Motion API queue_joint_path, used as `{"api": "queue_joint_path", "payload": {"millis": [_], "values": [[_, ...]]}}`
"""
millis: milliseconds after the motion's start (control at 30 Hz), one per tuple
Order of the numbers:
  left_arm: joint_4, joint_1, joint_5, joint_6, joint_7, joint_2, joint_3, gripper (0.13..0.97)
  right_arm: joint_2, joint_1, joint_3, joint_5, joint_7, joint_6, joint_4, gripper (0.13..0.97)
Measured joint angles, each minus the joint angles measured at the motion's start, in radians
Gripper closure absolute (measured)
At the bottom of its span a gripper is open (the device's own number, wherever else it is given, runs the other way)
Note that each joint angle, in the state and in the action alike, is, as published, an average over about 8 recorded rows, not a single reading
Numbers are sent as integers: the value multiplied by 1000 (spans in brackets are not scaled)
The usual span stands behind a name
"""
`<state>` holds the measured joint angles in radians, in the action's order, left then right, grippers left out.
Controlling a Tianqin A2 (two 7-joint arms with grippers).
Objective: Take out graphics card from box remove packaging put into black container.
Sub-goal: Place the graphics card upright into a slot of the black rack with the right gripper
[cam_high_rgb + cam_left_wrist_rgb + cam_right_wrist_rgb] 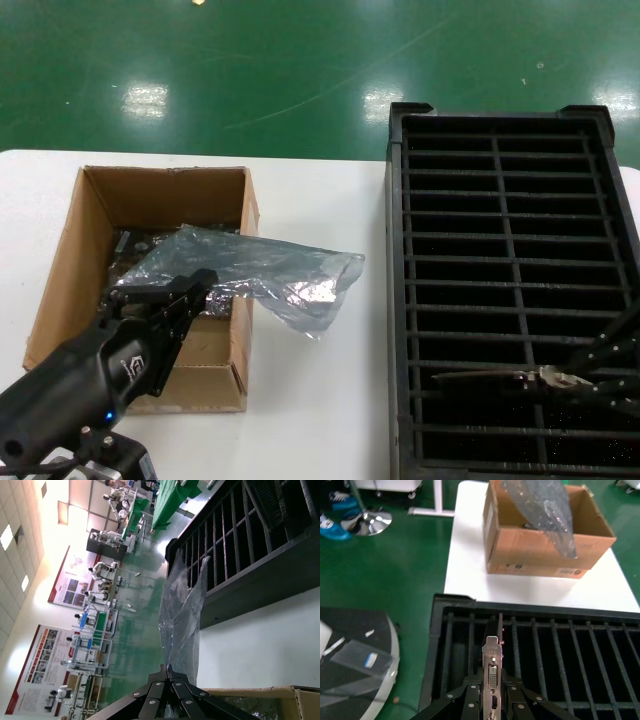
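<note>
The brown cardboard box (70, 260) stands open on the left of the white table. My left gripper (195, 288) is over the box, shut on one end of the empty grey-blue plastic bag (270, 278), which hangs out over the box's right wall. In the left wrist view the fingertips (167, 668) pinch the bag (182, 610). My right gripper (575, 380) is above the black container (398, 300) near its front, shut on the graphics card (490, 378). In the right wrist view the card's silver bracket (492, 672) stands upright between the fingers (470, 690), above the slots.
Dark shiny bagged cards (135, 255) lie in the box. The ribbed container (580, 645) fills the table's right side, with bare white table (320, 400) between it and the box (545, 545). Green floor lies beyond the table's edges.
</note>
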<state>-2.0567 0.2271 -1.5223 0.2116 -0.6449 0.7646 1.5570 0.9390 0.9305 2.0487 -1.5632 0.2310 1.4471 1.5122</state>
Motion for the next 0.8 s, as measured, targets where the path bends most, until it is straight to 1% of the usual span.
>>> {"api": "queue_joint_path", "payload": {"millis": [133,267,467,800], "values": [[0,0,1,0,1,0,0,957,-11,51,29,20,10,50,-14,908],[-1,0,2,0,2,0,0,957,-12,99,74,5,34,89,-22,908],[-1,0,3,0,3,0,0,957,16,163,155,-72,73,115,-17,908],[-1,0,3,0,3,0,0,957,94,241,273,-221,120,122,28,908]]}}
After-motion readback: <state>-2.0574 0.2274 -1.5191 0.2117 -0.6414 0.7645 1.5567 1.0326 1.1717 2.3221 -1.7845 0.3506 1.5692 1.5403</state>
